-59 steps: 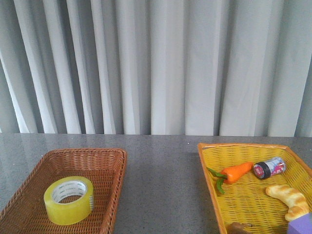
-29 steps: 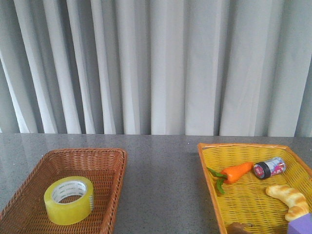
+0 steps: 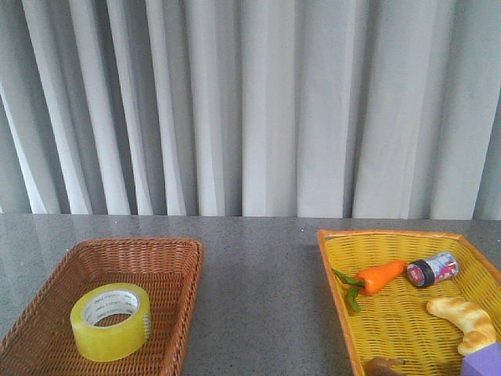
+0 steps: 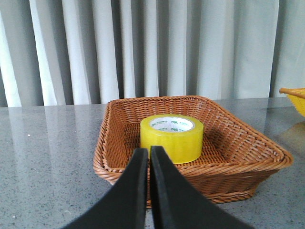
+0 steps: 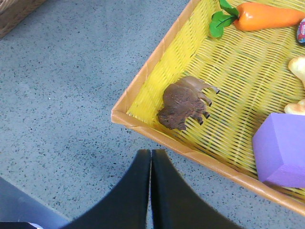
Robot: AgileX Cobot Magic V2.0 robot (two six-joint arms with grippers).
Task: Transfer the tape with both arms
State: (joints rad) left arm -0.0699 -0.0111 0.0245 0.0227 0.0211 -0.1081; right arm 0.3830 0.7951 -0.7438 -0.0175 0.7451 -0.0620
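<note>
The yellow tape roll [image 3: 110, 321] with a white printed core lies flat in the brown wicker basket [image 3: 176, 258] at the left of the table. It also shows in the left wrist view [image 4: 171, 138], inside the same basket [image 4: 248, 143]. My left gripper [image 4: 149, 151] is shut and empty, short of the basket's near rim, with the tape beyond it. My right gripper [image 5: 151, 153] is shut and empty over the grey table, just outside a corner of the yellow basket [image 5: 157, 52]. Neither arm shows in the front view.
The yellow basket [image 3: 333, 266] at the right holds a toy carrot [image 3: 380, 276], a small dark-capped jar [image 3: 432, 270], a bread piece [image 3: 466, 321], a purple block [image 5: 281, 150] and a brown animal figure [image 5: 183, 102]. Grey curtains hang behind the table.
</note>
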